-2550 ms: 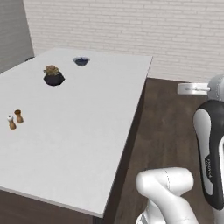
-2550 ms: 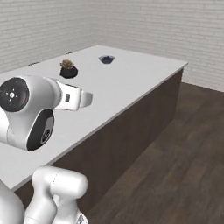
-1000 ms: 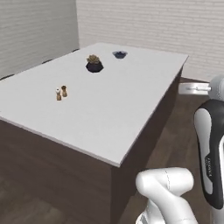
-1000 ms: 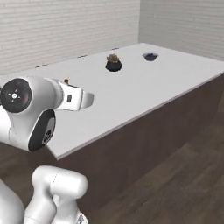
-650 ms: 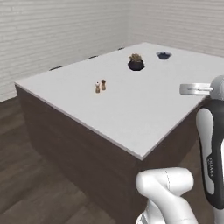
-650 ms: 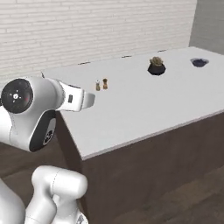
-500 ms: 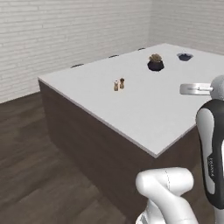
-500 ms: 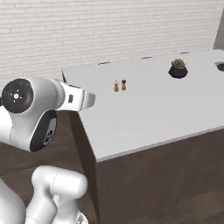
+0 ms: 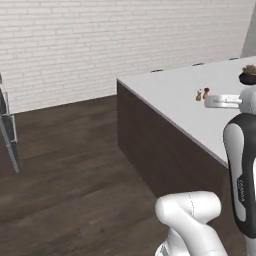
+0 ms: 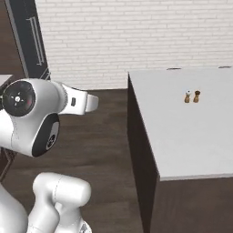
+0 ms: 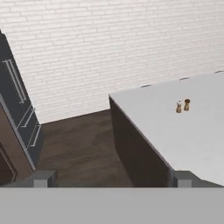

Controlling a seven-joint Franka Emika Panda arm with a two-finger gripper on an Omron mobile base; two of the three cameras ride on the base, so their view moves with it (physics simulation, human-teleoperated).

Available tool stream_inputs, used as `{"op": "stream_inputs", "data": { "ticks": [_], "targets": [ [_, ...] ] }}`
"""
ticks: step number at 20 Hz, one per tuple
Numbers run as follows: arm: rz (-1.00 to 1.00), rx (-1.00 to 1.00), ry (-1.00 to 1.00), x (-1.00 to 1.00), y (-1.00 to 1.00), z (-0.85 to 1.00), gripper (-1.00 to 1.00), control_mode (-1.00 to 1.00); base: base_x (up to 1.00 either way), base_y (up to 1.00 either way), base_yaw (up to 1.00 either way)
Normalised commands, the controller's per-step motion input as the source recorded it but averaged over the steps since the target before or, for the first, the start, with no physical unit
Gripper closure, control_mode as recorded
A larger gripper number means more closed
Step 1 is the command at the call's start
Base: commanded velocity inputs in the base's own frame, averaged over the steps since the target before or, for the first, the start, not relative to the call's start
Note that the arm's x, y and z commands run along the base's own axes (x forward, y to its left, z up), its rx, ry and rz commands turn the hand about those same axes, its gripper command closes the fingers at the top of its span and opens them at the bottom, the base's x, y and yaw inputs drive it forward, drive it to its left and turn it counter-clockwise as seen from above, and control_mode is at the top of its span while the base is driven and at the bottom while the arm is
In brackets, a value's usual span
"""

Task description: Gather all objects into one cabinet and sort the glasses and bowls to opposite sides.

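My gripper (image 11: 113,179) stands open in the hand view, its two dark fingertips (image 11: 43,178) wide apart with nothing between them. It points across a dark wood floor toward a white brick wall, beside the corner of a counter. The glasses, the bowls, the other objects and the cabinet are out of view.
A grey-topped island counter (image 9: 175,95) (image 10: 182,127) (image 11: 188,131) fills the right side, with two small shakers (image 9: 202,94) (image 10: 191,96) (image 11: 182,106) and a potted plant (image 9: 247,76) on it. A tall dark appliance with long handles (image 10: 29,41) (image 11: 17,96) stands at the left. Open floor lies between them.
The whole picture has shifted: the base has turned left, so the counter has slid to the right and floor and wall have come into view. The jaws have stayed open.
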Motion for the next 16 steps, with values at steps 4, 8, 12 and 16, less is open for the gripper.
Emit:
{"op": "stream_inputs", "data": {
  "ticks": [4,8,12,16],
  "targets": [
    [0.00,0.00,0.00,0.00,0.00,0.00,-1.00,1.00,0.00,0.66,0.09],
    [0.00,0.00,0.00,0.00,0.00,0.00,-1.00,1.00,0.14,0.65,0.28],
    [0.00,0.00,0.00,0.00,0.00,0.00,-1.00,1.00,0.05,0.30,0.16],
    [0.00,0.00,0.00,0.00,0.00,0.00,-1.00,1.00,0.04,0.29,0.05]
  ]
}}
